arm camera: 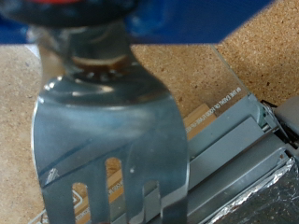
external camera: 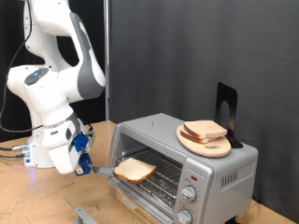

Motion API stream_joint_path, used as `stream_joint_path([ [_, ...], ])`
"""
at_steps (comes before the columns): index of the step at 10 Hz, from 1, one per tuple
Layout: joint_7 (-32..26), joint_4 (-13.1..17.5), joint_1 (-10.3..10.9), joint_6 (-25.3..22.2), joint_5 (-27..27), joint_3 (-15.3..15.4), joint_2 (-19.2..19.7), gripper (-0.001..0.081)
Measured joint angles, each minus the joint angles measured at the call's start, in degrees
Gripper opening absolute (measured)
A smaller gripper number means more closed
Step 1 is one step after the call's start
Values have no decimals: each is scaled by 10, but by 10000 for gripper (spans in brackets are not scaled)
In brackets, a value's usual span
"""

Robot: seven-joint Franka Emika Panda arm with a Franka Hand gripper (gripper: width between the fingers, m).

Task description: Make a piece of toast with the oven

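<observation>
one piece of toast [external camera: 136,169] lies at a tilt on the slotted spatula [arm camera: 107,140], at the front edge of the oven [external camera: 182,161] rack with the door down. the gripper [external camera: 82,161] clenches the spatula's handle. spare slices [external camera: 206,132] wait on the wooden board [external camera: 205,146] on the oven's top.

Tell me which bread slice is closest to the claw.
The piece of toast at the oven mouth, beside the claw; the other slices sit atop the oven.

Speckled tan countertop [external camera: 28,191], silver oven [external camera: 182,163] standing on it, door open
</observation>
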Motion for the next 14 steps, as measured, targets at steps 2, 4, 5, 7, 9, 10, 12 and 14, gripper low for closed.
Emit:
stream_joint_path([
  [2, -8, 0, 0, -9, 6, -8, -7, 393],
  [4, -14, 0, 1, -11, 23, -10, -13, 393],
  [5, -14, 0, 4, -10, 33, -9, -14, 393],
  [7, -14, 0, 14, 1, 62, 4, -15, 393],
  [9, -13, 2, 34, 22, 100, 26, -15, 393],
  [10, -10, 4, 46, 31, 118, 38, -15, 393],
  [12, 4, 8, 63, 38, 138, 58, -15, 393],
  [14, 14, 8, 65, 43, 137, 65, -16, 393],
])
